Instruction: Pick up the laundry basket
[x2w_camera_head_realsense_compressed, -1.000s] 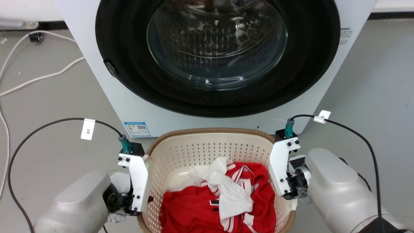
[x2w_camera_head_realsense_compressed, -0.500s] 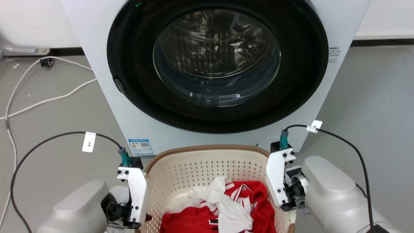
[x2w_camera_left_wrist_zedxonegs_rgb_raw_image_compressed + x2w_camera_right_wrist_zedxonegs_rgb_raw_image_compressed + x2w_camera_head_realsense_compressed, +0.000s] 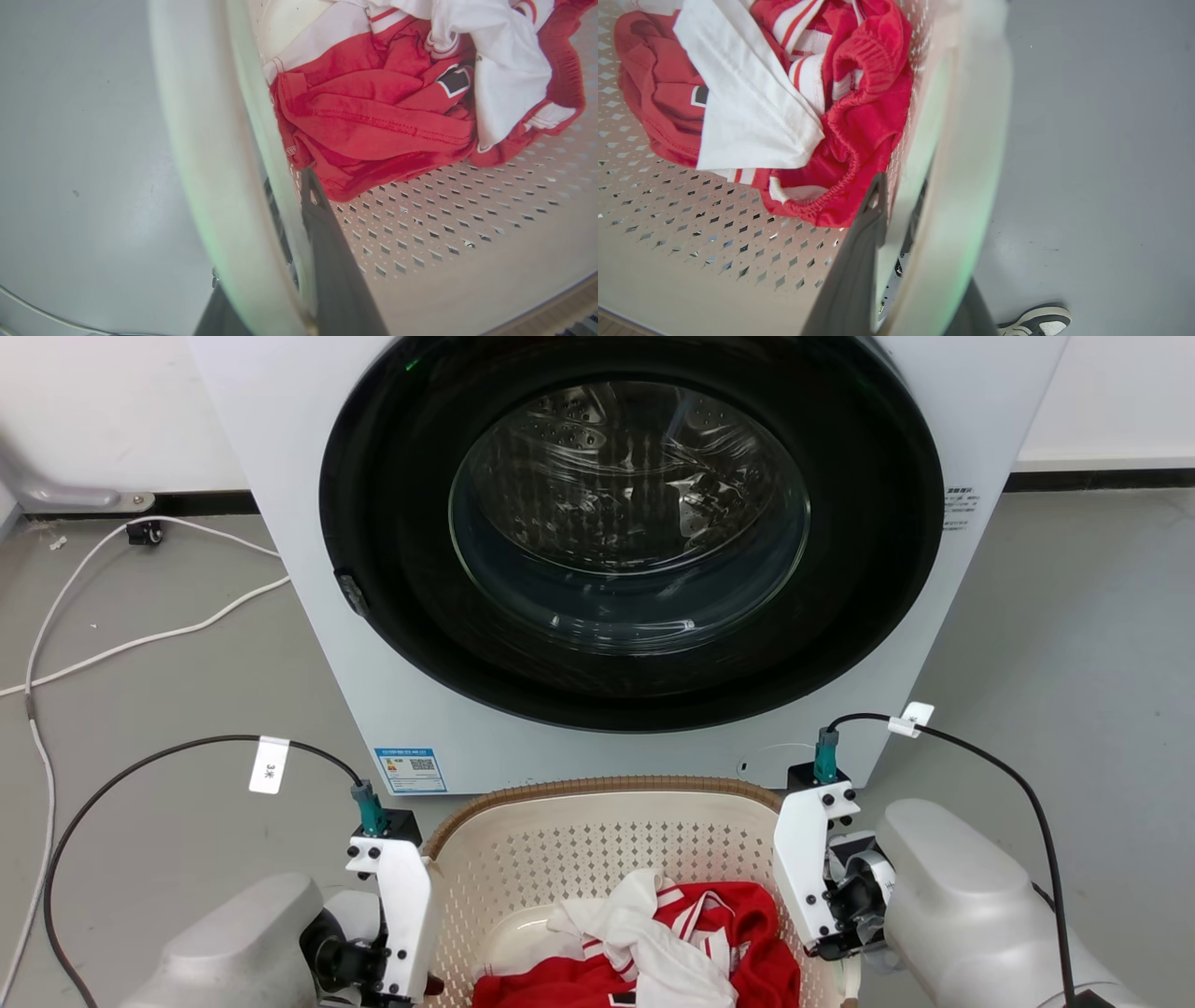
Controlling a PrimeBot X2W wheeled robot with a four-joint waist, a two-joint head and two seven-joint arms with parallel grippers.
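Grey floor (image 3: 168, 728) all round, a white cable (image 3: 140, 639) snaking over it on my left, and a big white washer (image 3: 280, 523) dead ahead with its round glass door (image 3: 630, 513) facing me. The basket (image 3: 597, 791) is right in front of the washer, low between my two wrists, brown rim toward the machine. Inside is a heap of red clothes (image 3: 373, 121) with a white piece (image 3: 752, 112) thrown over it, lying on the perforated bottom. My left gripper (image 3: 285, 205) is pinching the basket's left side: one finger (image 3: 327, 242) down the inside wall, the other outside, mostly hidden behind the pale handle. Same deal for the right gripper (image 3: 901, 200) on the right side, one finger inside just beside the red cloth, the other outside the handle. Can't tell whether the basket's bottom touches the floor. Also, someone's shoe (image 3: 1036, 321) is on the floor out past my right side.
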